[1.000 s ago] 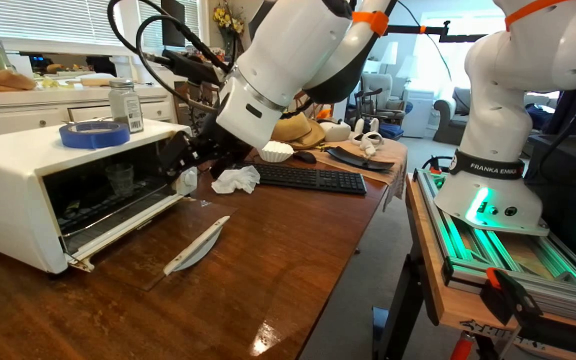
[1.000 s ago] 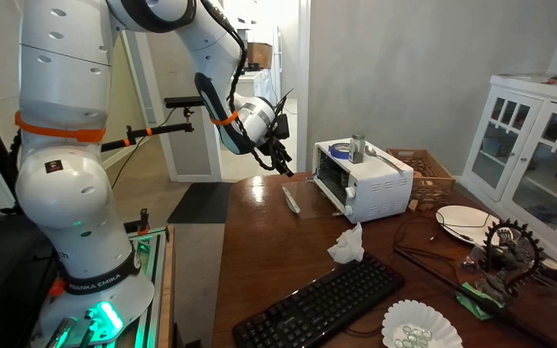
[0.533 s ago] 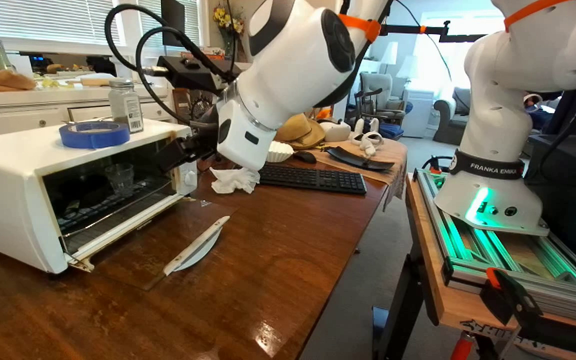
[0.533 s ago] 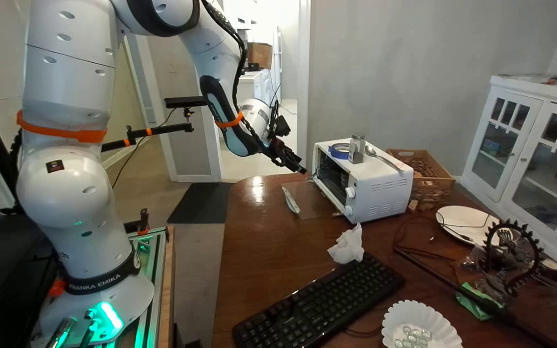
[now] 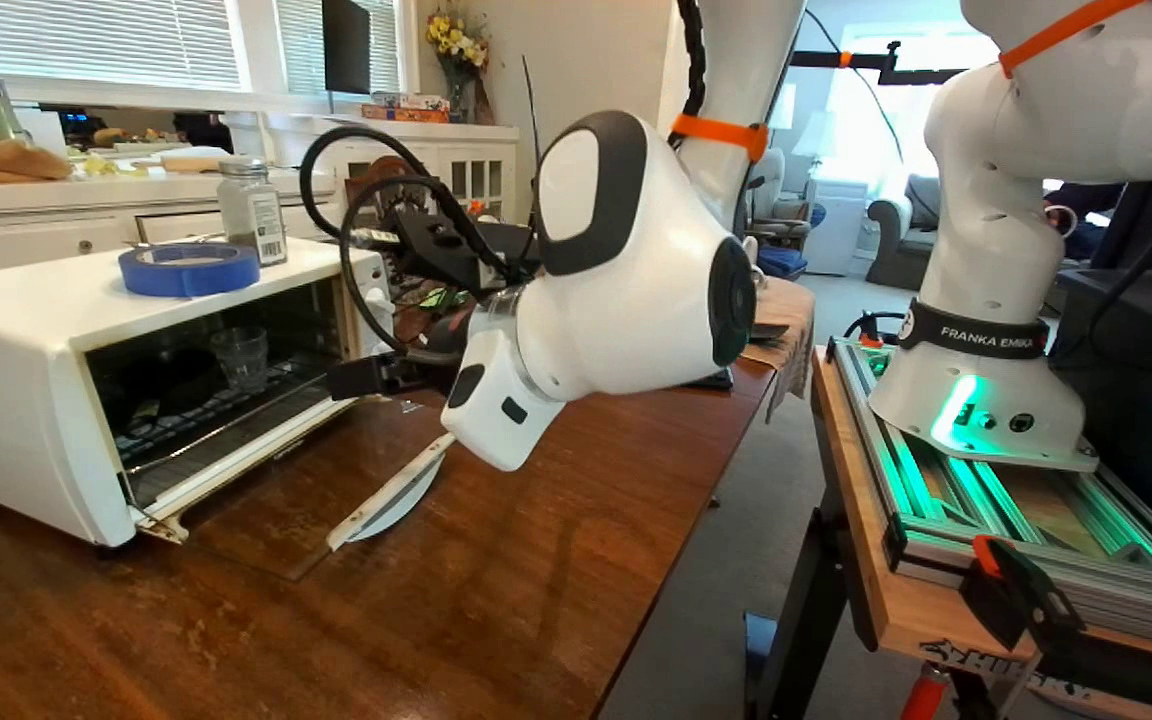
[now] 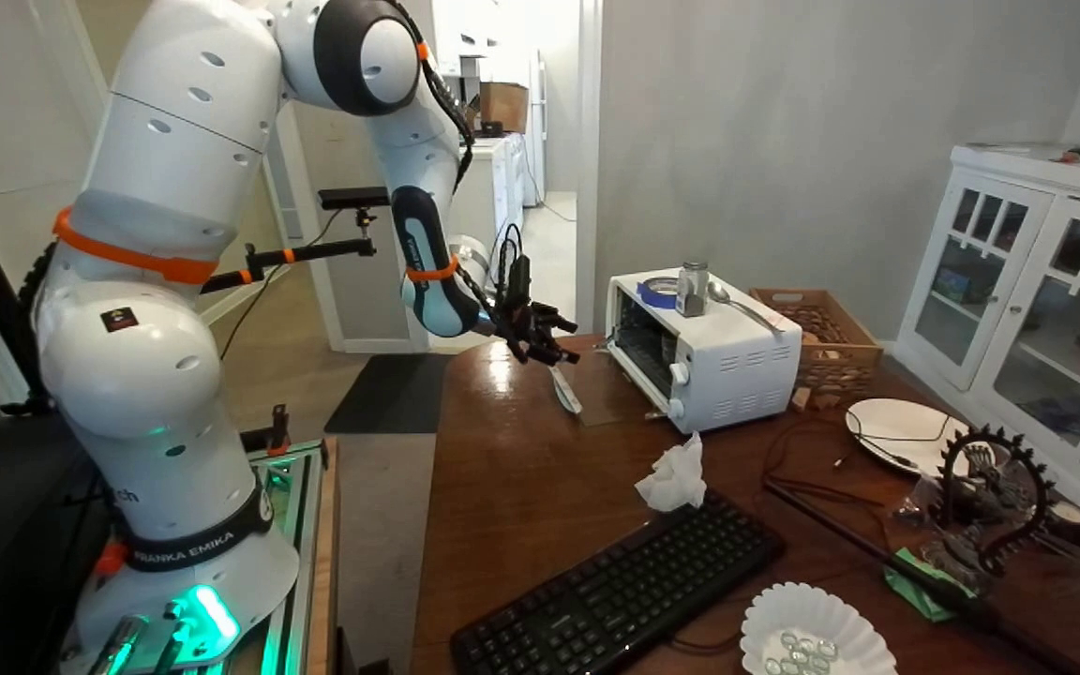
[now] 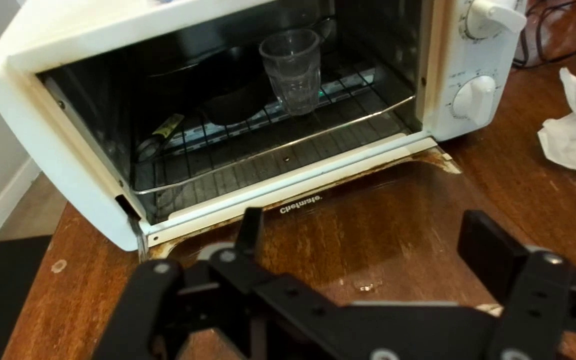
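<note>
Lower now, the black two-fingered gripper (image 7: 360,225) hangs, fingers apart. The boxy white toaster oven (image 6: 732,370) is open; its clear tumbler (image 7: 293,75), upper middle of wrist view, sits ungrasped.

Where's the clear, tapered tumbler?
In the wrist view, the tumbler stands on the metal rack inside the white toaster oven, right of a dark rounded object.

The white arm (image 6: 186,141) bends at its elbow (image 6: 367,56), and the gripper (image 7: 365,232) (it is black) has two fingers (image 7: 489,246) standing widely apart
</note>
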`<state>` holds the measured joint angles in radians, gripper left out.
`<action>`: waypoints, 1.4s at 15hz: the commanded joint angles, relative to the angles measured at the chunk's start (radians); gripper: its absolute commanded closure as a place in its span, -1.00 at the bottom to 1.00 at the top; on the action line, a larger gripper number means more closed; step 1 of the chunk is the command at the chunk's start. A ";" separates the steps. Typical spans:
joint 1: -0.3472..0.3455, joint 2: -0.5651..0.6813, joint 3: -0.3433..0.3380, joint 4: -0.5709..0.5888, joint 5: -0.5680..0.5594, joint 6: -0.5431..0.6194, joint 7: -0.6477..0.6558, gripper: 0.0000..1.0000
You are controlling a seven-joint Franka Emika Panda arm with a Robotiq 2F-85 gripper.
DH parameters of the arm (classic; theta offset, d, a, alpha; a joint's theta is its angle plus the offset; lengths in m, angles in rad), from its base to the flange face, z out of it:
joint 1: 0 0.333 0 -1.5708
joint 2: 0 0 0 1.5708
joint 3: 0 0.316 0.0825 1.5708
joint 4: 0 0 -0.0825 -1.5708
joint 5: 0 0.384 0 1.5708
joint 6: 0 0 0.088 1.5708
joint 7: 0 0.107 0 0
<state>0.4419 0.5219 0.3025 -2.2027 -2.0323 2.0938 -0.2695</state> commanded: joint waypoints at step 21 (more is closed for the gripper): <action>0.013 0.184 -0.026 0.185 -0.135 -0.217 0.025 -1.00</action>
<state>0.4479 0.6637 0.2806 -2.0624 -2.1318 1.8852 -0.2249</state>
